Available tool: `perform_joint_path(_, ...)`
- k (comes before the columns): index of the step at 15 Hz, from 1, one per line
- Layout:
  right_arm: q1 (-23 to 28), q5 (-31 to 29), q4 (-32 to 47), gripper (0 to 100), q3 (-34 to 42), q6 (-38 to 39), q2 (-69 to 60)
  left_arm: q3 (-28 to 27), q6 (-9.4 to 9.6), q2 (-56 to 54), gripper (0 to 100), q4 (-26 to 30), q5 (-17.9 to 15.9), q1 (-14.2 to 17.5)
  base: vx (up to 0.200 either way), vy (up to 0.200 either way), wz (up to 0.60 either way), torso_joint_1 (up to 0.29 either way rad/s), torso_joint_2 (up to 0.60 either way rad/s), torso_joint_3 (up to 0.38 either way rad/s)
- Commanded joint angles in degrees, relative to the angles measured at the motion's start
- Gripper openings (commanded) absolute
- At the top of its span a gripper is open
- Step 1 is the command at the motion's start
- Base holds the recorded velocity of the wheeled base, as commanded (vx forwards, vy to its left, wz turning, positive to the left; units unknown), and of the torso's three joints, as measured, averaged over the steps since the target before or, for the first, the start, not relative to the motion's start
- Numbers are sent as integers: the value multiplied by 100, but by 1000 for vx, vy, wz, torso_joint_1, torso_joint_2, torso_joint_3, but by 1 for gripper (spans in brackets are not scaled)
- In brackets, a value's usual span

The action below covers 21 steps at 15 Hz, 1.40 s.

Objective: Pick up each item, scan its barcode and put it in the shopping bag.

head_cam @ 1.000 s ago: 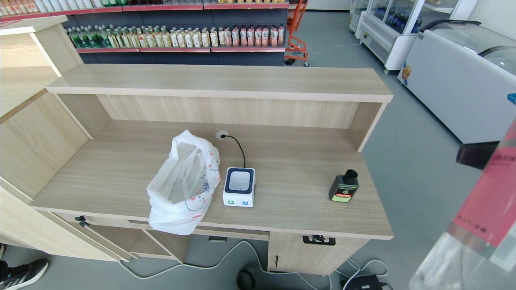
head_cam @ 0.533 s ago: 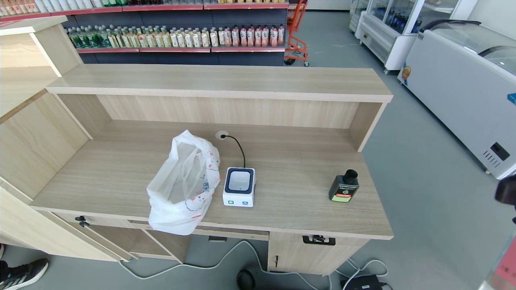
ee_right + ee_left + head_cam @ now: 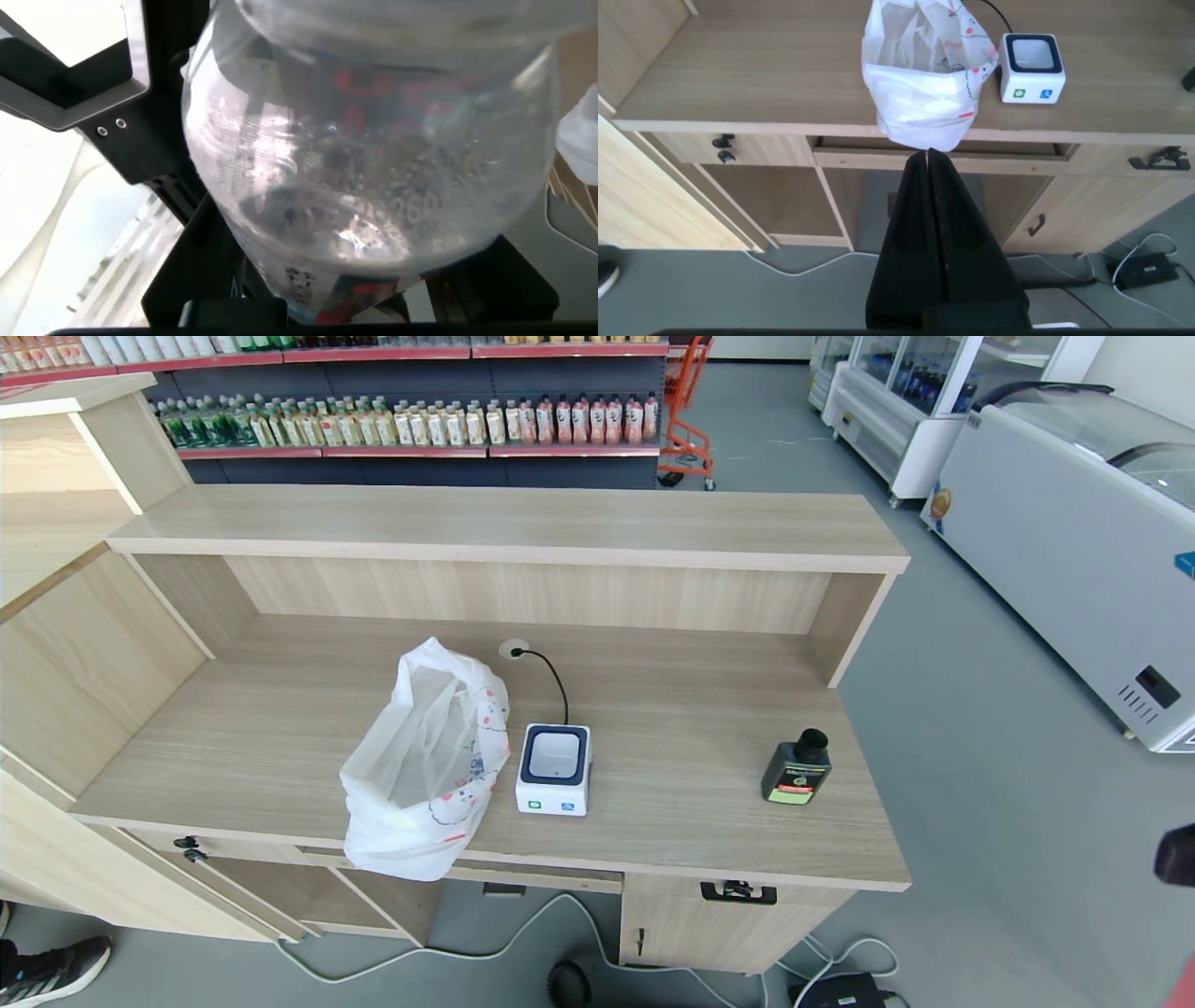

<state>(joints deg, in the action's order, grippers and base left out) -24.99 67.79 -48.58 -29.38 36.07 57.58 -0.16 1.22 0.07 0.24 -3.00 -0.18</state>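
Note:
A white plastic shopping bag (image 3: 425, 765) stands open on the wooden counter (image 3: 672, 709), overhanging its front edge. The white barcode scanner (image 3: 555, 768) sits just right of it. Near the counter's right end stands a dark bottle (image 3: 796, 768) with a green and red label. In the right wrist view my right gripper's black fingers (image 3: 177, 196) are shut on a clear bottle (image 3: 374, 159) with a red label. My left gripper (image 3: 929, 161) is shut and empty, low in front of the counter, in line with the bag (image 3: 920, 70) and left of the scanner (image 3: 1032, 67).
A raised shelf (image 3: 504, 527) runs along the counter's back. A black cable (image 3: 551, 677) runs from the scanner to a hole behind it. Chest freezers (image 3: 1074, 513) stand at the right and drink shelves (image 3: 411, 420) behind. Cables lie on the floor under the counter.
My right arm, with the clear red-labelled bottle, has dropped down along the head view's right edge until almost out of it. Nothing on the counter has moved.

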Motion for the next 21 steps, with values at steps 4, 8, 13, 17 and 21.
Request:
perform_joint_path(4,47,-12,24,0,-6,-4,-115,-2,1,1,0,2,1,1,0,0,0,0,0,0)
perform_joint_path(8,47,-29,59,0,-15,-12,-168,-2,1,1,0,2,1,1,0,0,0,0,0,0)
perform_joint_path(13,741,-1277,340,0,-129,-1050,70,-2,1,1,0,2,1,1,0,0,0,0,0,0)
perform_joint_path(17,1128,-3703,2687,0,-129,-5154,122,-2,1,1,0,2,1,1,0,0,0,0,0,0)
perform_joint_path(21,1594,-4916,3083,0,-103,-6947,228,-2,1,1,0,2,1,1,0,0,0,0,0,0)
